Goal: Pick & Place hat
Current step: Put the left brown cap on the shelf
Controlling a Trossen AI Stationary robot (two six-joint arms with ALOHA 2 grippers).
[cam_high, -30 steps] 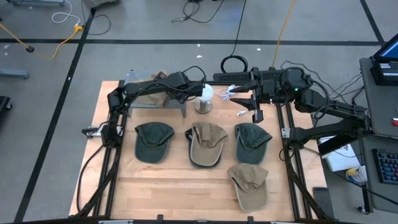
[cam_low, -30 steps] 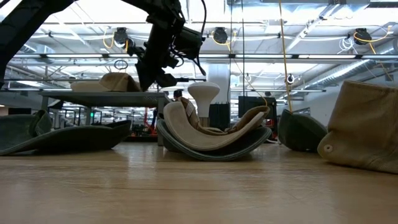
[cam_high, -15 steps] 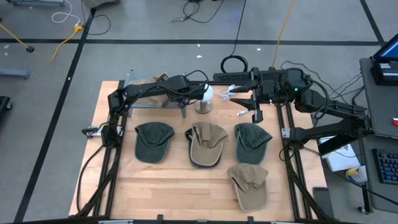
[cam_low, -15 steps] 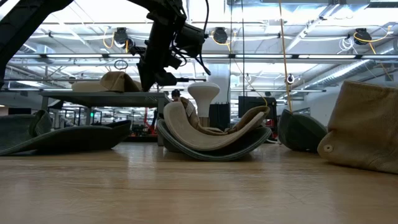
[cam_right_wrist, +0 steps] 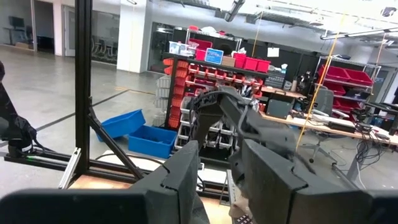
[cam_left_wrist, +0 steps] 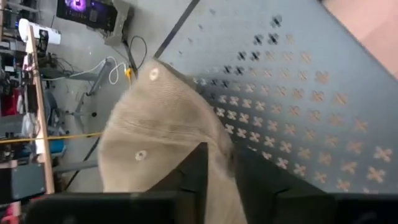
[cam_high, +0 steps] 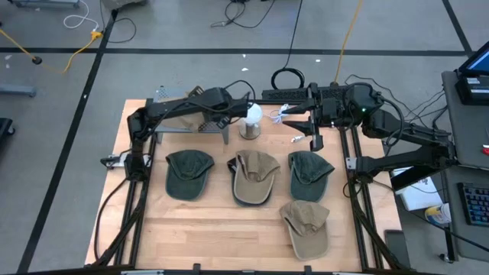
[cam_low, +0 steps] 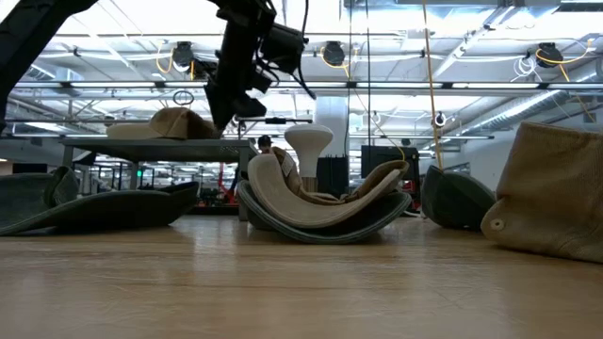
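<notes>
Lying nearest is a tan fabric cap (cam_high: 306, 226); farther, two dark green caps (cam_high: 188, 173) flank another tan cap (cam_high: 254, 176). A tan hat (cam_left_wrist: 163, 134) is seen on the grey perforated metal shelf (cam_left_wrist: 298, 93) far left, the left gripper (cam_left_wrist: 221, 171) parted around its edge. The right gripper (cam_right_wrist: 219, 171) is held apart, empty.

No text, label, brand, number or sign can be read in any of the views. The caps show no lettering or logo. In the right wrist view, a white sheet (cam_right_wrist: 274, 52) hangs above the red bins (cam_right_wrist: 246, 63) on the shelving, but nothing on it can be made out. The screen (cam_left_wrist: 87, 10) seen in the left wrist view glows purple without legible characters.
</notes>
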